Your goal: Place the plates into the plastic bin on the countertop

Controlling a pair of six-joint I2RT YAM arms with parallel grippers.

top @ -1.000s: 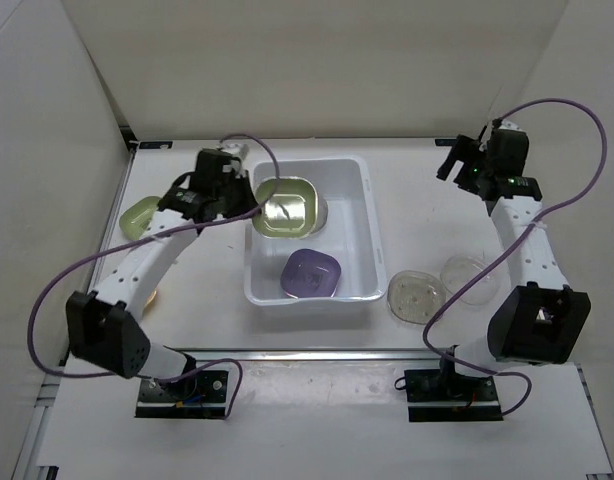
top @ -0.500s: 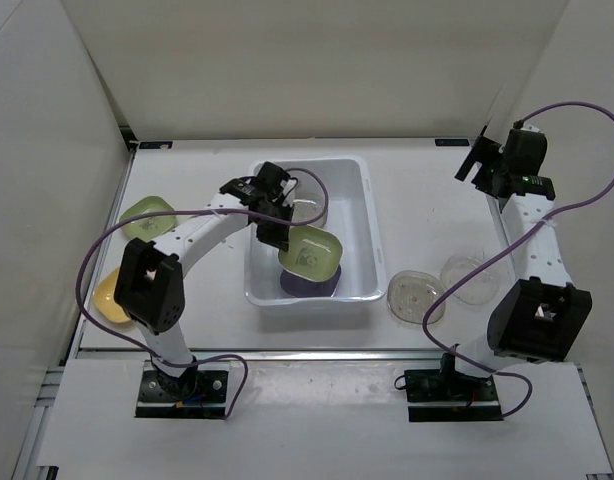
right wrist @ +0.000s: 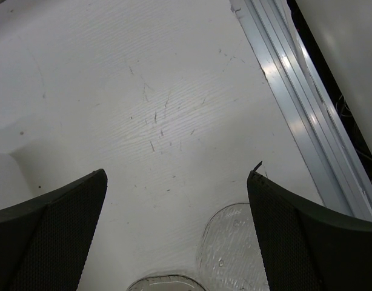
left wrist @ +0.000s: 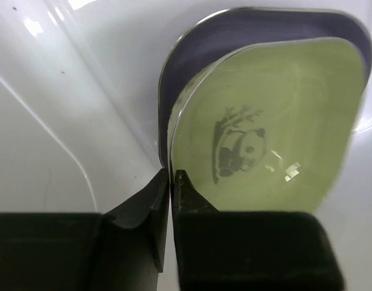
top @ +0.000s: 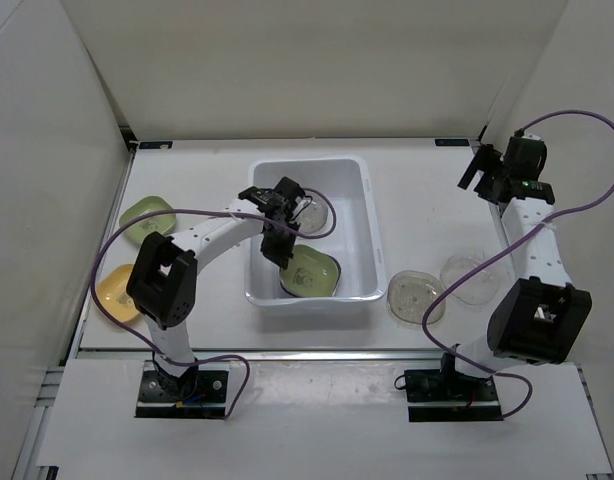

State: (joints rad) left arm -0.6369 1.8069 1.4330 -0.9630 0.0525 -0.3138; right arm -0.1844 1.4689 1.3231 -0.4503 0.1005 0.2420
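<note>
Right at the tips, the left gripper's [left wrist: 172, 177] two black fingers [left wrist: 157, 194] sit pressed almost together, only a thin slit between them, and we see them pinching the near rim of a light-green rounded-square plastic plate [left wrist: 265, 127] printed with a panda. That plate lies tilted on top of a purple rounded-square plate [left wrist: 192, 54], whose edge shows around its far side. Both rest on the floor of the large white rectangular plastic bin [top: 371, 230], in its near half. From above, the left arm reaches over the bin's left wall and points down into it. Further back in the bin we make out a round translucent plate [top: 313, 214], partly hidden by the wrist and its purple cable [top: 187, 213].

Over on the other side, the right gripper [right wrist: 177, 174] has its fingers spread wide and holds nothing, hovering above the flat white countertop [top: 417, 200] near the far right corner, beside a metal rail [right wrist: 307, 103]. Below it, right of the bin, lie two round clear speckled plates [top: 416, 297] [top: 465, 277], just beside each other.

Left of the bin, on the countertop, we see a second light-green plate [top: 147, 216] and, nearer the arm bases, a yellow-orange plate [top: 114, 292]
</note>
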